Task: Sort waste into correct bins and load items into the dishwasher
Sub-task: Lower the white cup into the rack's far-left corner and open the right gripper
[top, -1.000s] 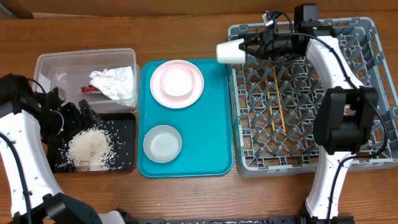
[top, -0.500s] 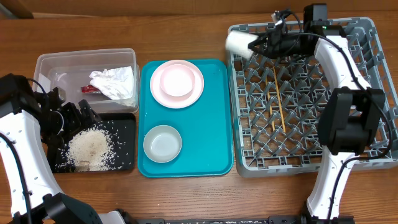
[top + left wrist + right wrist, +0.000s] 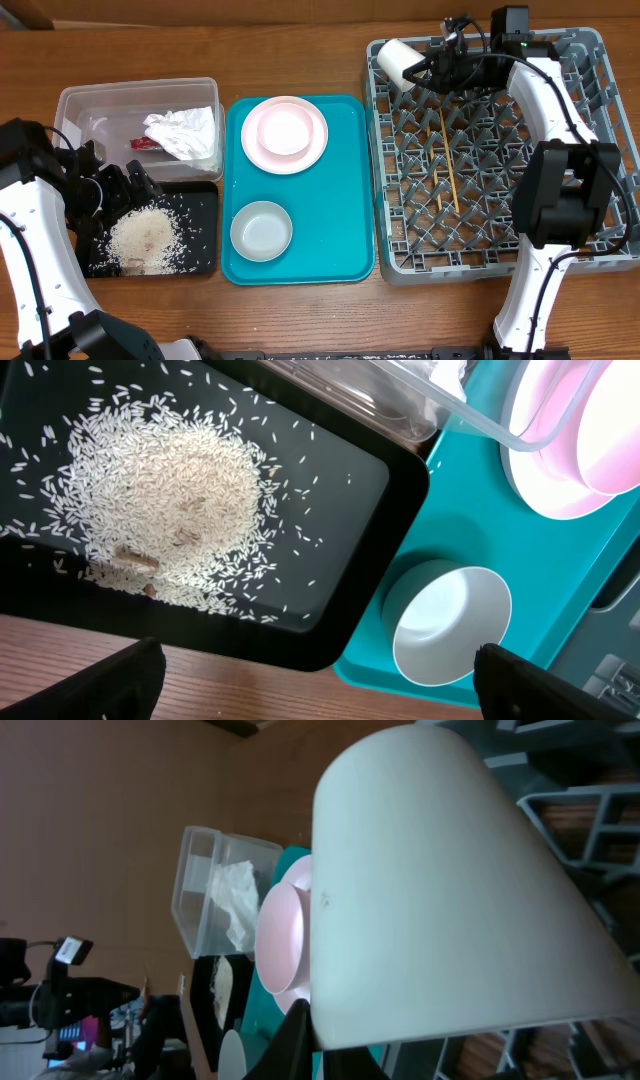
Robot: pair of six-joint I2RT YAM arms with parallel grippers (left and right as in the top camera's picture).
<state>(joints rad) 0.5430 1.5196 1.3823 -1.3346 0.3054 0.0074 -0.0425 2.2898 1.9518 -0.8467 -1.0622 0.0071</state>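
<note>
Light, rigid and probably slick, the small round white cup (image 3: 397, 57) is best held as now, its rim pinched by the right gripper (image 3: 426, 68).

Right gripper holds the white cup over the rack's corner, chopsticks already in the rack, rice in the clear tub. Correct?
One error: the rice is not in the clear tub. It lies in the black tray next to it, as the overhead and left wrist views show. The rest stands: the right gripper holds the white cup over the rack corner, and the chopsticks lie in the rack.
</note>
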